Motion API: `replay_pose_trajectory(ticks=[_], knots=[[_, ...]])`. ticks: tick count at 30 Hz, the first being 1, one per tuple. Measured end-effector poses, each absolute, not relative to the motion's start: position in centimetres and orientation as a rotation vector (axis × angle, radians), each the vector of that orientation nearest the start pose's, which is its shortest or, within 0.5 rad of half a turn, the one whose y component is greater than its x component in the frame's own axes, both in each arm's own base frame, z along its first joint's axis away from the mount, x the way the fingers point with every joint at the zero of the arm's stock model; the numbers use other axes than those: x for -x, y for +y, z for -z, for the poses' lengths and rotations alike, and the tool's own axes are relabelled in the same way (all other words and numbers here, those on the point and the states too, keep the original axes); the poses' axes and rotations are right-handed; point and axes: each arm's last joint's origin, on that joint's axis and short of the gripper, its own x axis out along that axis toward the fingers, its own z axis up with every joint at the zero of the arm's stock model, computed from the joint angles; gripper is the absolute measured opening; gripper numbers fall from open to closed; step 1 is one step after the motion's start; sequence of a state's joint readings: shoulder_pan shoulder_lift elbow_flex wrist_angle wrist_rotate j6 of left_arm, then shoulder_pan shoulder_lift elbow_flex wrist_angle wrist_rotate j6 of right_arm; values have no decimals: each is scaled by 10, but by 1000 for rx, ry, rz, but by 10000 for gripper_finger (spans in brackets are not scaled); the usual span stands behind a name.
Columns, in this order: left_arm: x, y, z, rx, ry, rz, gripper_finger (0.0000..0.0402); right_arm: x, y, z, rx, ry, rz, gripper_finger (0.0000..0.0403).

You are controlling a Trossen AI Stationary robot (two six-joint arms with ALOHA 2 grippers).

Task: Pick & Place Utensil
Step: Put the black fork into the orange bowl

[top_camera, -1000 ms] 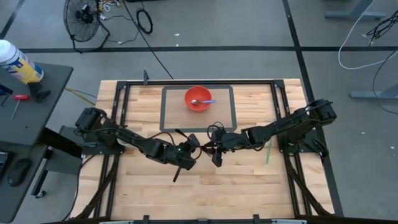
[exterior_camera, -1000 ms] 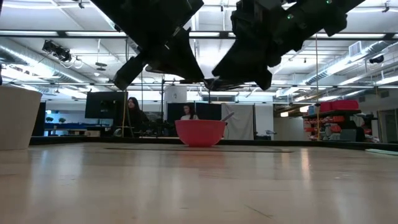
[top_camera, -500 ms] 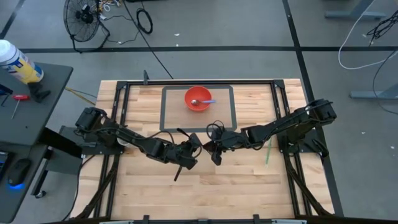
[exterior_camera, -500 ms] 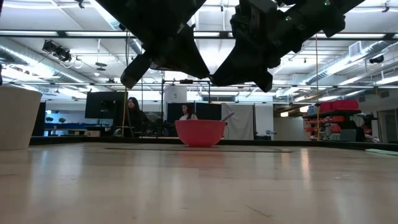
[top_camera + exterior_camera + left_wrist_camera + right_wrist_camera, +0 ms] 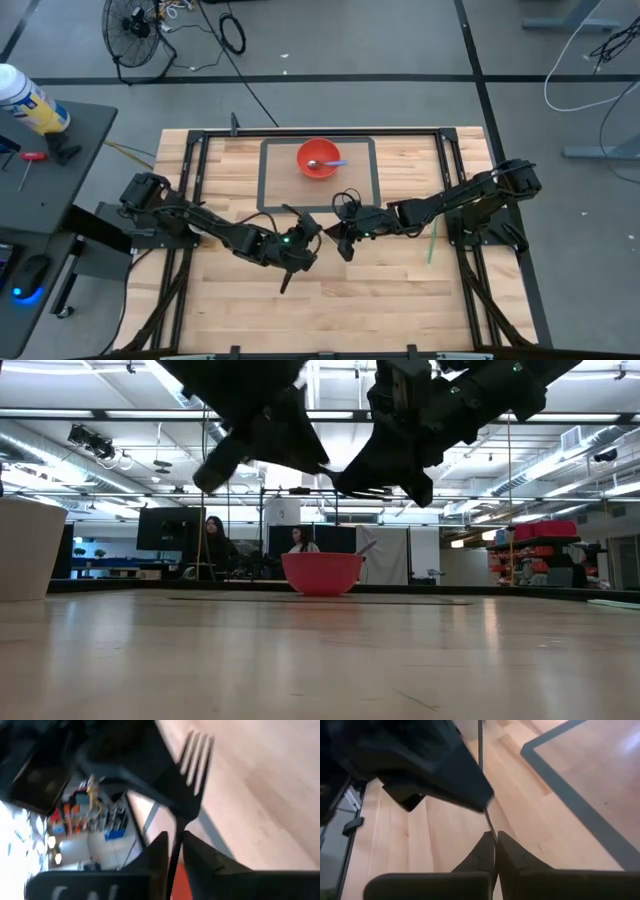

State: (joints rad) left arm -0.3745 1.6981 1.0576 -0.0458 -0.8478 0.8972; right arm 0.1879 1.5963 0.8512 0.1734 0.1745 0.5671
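Wooden table (image 5: 390,290): at frame centre, left tool (image 5: 172,852) is releasing a black fork (image 5: 192,780); right tool (image 5: 495,850) closed on the fork's thin handle.

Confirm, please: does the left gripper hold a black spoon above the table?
Not a spoon: the left gripper is releasing a black fork above the table; the left wrist view shows its tines.
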Motion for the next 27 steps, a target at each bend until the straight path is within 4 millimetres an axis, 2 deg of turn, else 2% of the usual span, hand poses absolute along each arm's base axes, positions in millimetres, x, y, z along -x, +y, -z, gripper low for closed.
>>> replay_pose_trajectory(ticks=[5, 9, 12, 15, 18, 21, 27], knots=[[-316, -106, -232, -1182, 786, -239, 147, -323, 56, -191, -448, 564, 153, 4], [-287, -97, -255, -1045, 817, -275, 202, -322, 55, -190, -471, 561, 195, 4], [-261, -87, -273, -870, 827, -319, 222, -323, 55, -192, -490, 535, 223, 3], [-235, -76, -284, -650, 786, -390, 225, -323, 54, -195, -493, 498, 268, 3], [-212, -67, -280, -466, 702, -427, 218, -324, 57, -203, -462, 413, 290, 2], [-194, -60, -265, -305, 595, -394, 207, -326, 61, -212, -412, 324, 265, 2], [-174, -51, -231, -14, 277, -247, 203, -328, 71, -224, -310, 214, 231, 2]])
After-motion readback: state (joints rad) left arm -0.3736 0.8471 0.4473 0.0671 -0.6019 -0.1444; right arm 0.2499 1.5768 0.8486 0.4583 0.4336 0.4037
